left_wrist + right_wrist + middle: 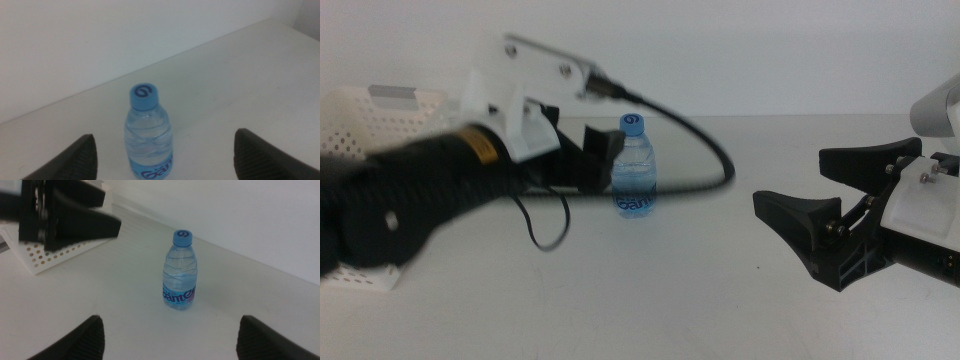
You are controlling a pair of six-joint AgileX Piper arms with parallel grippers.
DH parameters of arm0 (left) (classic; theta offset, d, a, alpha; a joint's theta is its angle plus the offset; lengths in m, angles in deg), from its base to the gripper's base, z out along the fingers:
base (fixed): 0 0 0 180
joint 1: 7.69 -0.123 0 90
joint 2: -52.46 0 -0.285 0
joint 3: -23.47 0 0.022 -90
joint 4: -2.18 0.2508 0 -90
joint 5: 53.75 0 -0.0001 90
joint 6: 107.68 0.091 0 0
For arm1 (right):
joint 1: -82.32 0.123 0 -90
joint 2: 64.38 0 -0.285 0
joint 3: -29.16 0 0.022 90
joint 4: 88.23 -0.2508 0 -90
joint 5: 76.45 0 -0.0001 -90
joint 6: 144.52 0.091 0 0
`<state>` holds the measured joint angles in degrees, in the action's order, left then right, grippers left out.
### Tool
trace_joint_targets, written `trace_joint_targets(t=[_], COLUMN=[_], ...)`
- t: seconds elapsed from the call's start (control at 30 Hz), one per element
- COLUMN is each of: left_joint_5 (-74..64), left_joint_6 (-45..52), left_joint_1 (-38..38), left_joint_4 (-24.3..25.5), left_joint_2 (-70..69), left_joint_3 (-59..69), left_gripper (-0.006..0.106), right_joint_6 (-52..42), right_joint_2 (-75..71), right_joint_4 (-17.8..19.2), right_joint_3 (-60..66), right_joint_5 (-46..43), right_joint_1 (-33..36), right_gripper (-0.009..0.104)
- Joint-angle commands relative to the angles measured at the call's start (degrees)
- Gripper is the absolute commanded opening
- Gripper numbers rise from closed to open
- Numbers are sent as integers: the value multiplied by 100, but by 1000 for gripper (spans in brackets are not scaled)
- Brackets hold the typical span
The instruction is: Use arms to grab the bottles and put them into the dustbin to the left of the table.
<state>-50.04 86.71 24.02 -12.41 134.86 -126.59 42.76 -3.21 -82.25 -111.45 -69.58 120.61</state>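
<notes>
Standing upright between the left gripper's [165, 150] wide-spread fingers, the water bottle [148, 135]; right gripper [840, 205] likewise wide, well apart.

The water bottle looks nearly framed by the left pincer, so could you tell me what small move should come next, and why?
Probably ease the left pincer forward a little more, then close. The water bottle stands upright and free on the table, and the left wrist view shows it centred between the open jaws but not yet touched. The right pincer waits open at the right, well apart from it.
</notes>
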Motion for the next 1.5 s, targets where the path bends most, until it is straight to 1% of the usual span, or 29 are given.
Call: trace_joint_targets(t=[0.0,0.13,0.17,0.33,0.47,0.53,0.83,0.97,1.0,1.1,1.23,1.4,1.47], left_joint_5=[1071,1967,2458,3419,4195,4453,4715,4719,4732,4812,4765,4788,4787], left_joint_6=[-46,-204,-305,-817,-988,-1000,-1075,-1288,-1393,-1819,-2259,-2642,-2682], left_joint_1=[175,363,426,451,451,451,406,310,254,5,-317,-571,-571], left_joint_4=[-81,-81,-77,-10,414,544,568,608,675,1095,1781,2266,2350], left_joint_2=[-114,31,162,755,1265,1469,2210,2565,2629,2831,2989,3258,3373], left_joint_3=[161,766,1014,1399,1426,1403,865,598,552,427,241,-5,-144], left_gripper=[90,90,90,90,90,90,90,90,90,90,90,90,90], right_joint_6=[-19,-19,-19,-19,-19,-19,-19,-19,-19,-19,-19,-19,-19], right_joint_2=[-70,-70,-70,-70,-70,-70,-70,-70,-70,-70,-70,-70,-70], right_joint_4=[79,79,79,79,79,79,79,79,79,79,79,79,79], right_joint_3=[-148,-148,-148,-148,-148,-148,-148,-148,-148,-148,-148,-148,-148], right_joint_5=[-400,-400,-400,-400,-400,-400,-400,-400,-400,-400,-400,-400,-400], right_joint_1=[7,7,7,7,7,7,7,7,7,7,7,7,7], right_gripper=[95,95,95,95,95,95,95,95,95,95,95,95,95])
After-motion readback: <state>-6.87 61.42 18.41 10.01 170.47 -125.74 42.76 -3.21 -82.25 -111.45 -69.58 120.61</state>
